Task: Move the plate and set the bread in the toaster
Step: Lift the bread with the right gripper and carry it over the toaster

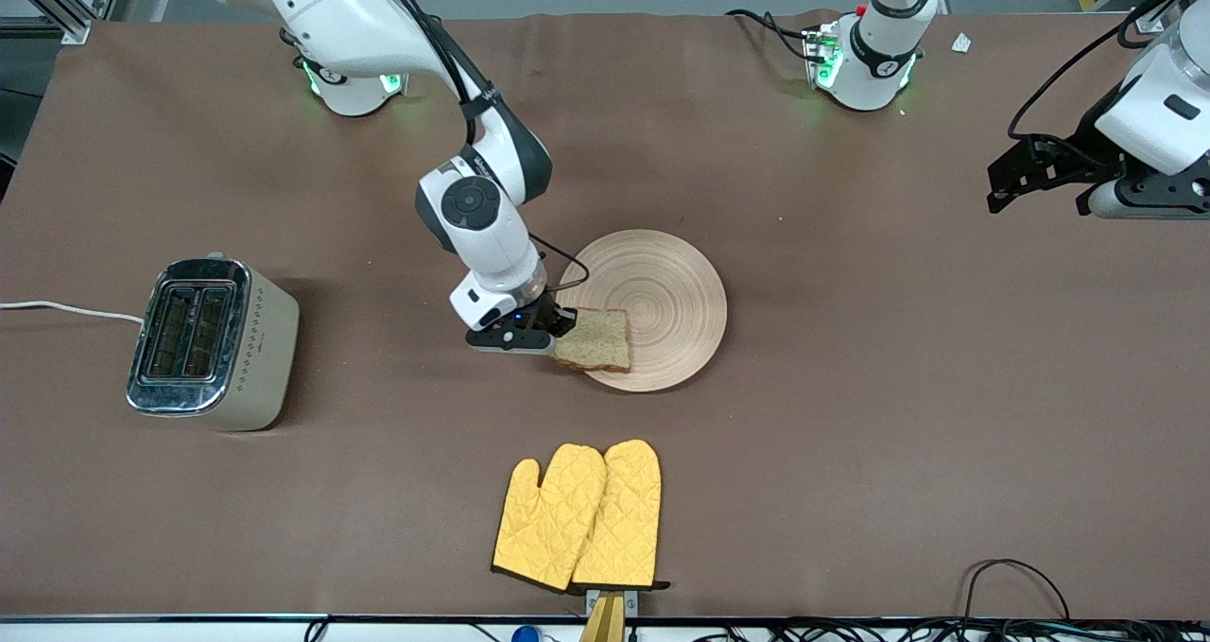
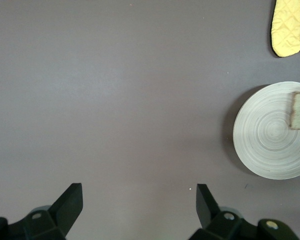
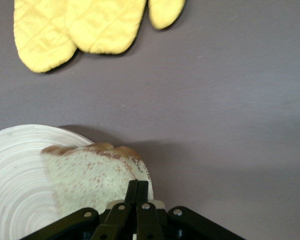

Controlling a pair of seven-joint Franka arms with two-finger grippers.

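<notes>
Item: bread [image 1: 594,339], one slice, lying on the plate [image 1: 662,292] at the rim toward the right arm's end, overhanging it slightly. You have the right gripper [image 1: 560,332] at that edge; its jaws are pressed together on the slice's crust, though whether the slice has left the plate is hard to judge.

Item: toaster [image 1: 213,342], on the counter well apart from the plate, at the right arm's end, slots up and running near-to-far. You carry the bread that way; the right arm is the nearer one.

Item: left gripper [image 2: 138,202], waiting over bare counter toward the left arm's end, jaws wide, holding nothing.

Item: yellow oven mitts [image 1: 579,515], nearer the front camera than the plate.
</notes>
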